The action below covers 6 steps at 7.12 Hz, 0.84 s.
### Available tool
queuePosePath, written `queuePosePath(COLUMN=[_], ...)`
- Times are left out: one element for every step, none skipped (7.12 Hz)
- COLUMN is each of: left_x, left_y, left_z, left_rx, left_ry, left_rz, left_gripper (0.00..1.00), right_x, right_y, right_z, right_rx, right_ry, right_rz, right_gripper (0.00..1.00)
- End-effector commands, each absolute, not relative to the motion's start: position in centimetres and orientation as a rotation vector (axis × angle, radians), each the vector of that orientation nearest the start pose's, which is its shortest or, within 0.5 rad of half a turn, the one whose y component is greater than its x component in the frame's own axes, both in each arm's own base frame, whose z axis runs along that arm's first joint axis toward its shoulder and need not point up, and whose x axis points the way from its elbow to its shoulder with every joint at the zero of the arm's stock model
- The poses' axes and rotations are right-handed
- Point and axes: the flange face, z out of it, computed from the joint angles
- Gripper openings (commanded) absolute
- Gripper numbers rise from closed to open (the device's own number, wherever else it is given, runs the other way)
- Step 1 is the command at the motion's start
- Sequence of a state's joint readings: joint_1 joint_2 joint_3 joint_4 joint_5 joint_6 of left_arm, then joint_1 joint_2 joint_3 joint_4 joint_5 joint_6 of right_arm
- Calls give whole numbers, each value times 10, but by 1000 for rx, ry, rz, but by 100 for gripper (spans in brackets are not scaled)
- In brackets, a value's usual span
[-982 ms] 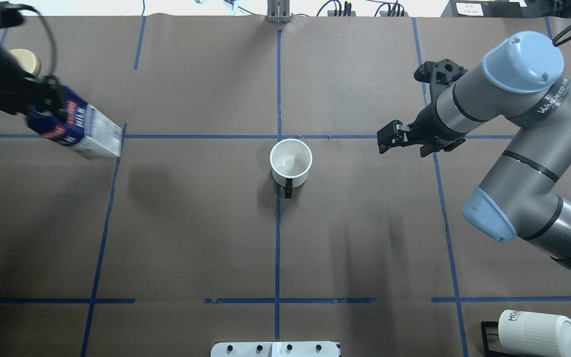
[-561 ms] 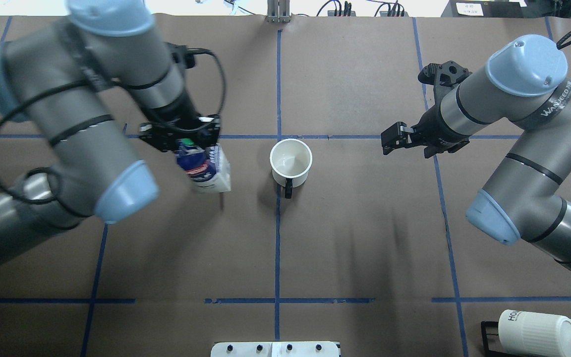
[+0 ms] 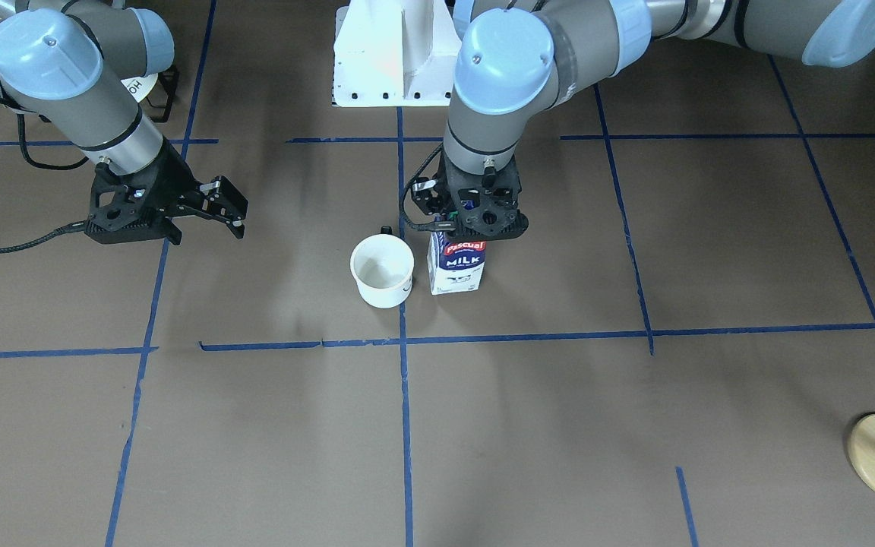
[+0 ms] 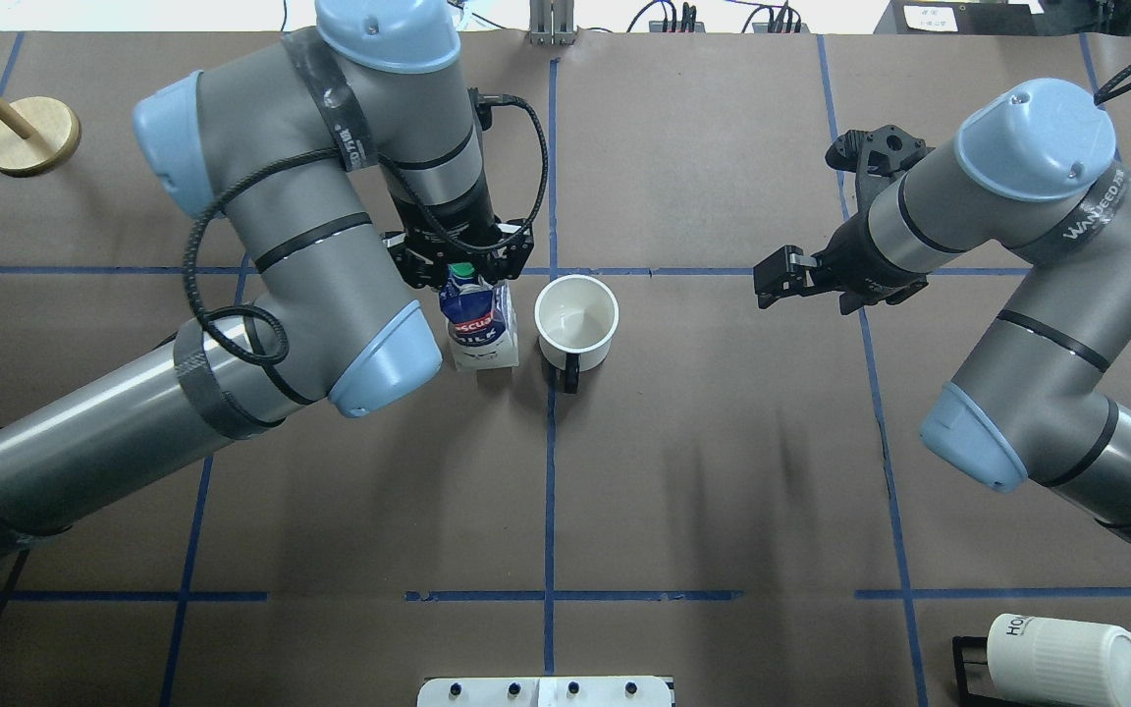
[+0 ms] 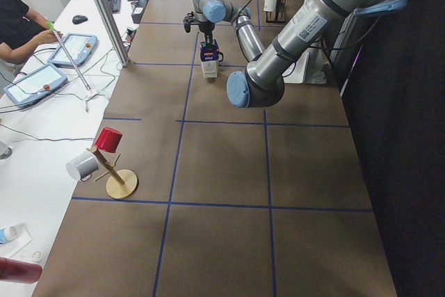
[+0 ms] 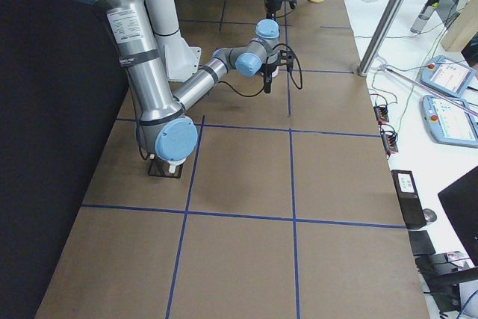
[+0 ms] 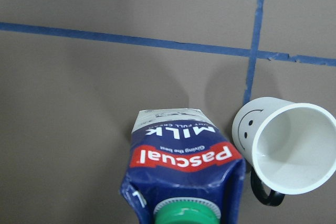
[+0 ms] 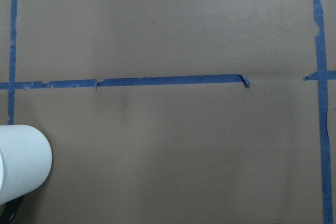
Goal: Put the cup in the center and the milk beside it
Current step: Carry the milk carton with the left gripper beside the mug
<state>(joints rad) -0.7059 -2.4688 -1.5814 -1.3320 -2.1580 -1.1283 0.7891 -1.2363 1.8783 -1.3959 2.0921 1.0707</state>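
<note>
The cup (image 4: 576, 322) stands upright at the crossing of the blue tape lines (image 4: 550, 471) in the middle of the bench (image 4: 723, 471). The milk (image 4: 480, 332) is just beside it on the robot's left, with a narrow gap between the 2. The left gripper (image 4: 462, 267) is clamped on the milk's gabled top. Whether the base sits flat on the bench cannot be told, and the slight lean in the overhead view may be only the camera's angle. If the gripper lets go while the base is raised or tilted, the tall carton could topple, most likely against the cup, and knock it off centre. A sideways pull on release could also drag the milk into the cup. The right gripper (image 3: 236, 215) hangs wide and empty, well apart from both, and looks harmless there.
</note>
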Motion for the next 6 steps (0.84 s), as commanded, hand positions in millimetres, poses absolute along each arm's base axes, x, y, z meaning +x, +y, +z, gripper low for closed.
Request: queuePosePath(left_x=[498,502,502,502,502,501], left_y=[-519,-516,-516,-516,-516,-516], left_z=[115,115,115,114,114,115], left_rx=[-115,-118,-118,-123,-121,-121], left_ry=[863,863,863,864,865,864], left_rz=[-52,-46,-48,-60,-58,-59], left_gripper=[3,4,5,10,37,75], right_x=[-357,-359,-359,-360,-363,-365], right_y=[-471,-471,-471,-470,-468,-467], right_z=[316,317,317,317,316,313], right_rx=[87,85,85,80,81,79], right_ry=[-928,-926,-926,-926,-926,-928], right_rz=[49,49,49,54,58,64], right_gripper=[100,100,100,100,100,100])
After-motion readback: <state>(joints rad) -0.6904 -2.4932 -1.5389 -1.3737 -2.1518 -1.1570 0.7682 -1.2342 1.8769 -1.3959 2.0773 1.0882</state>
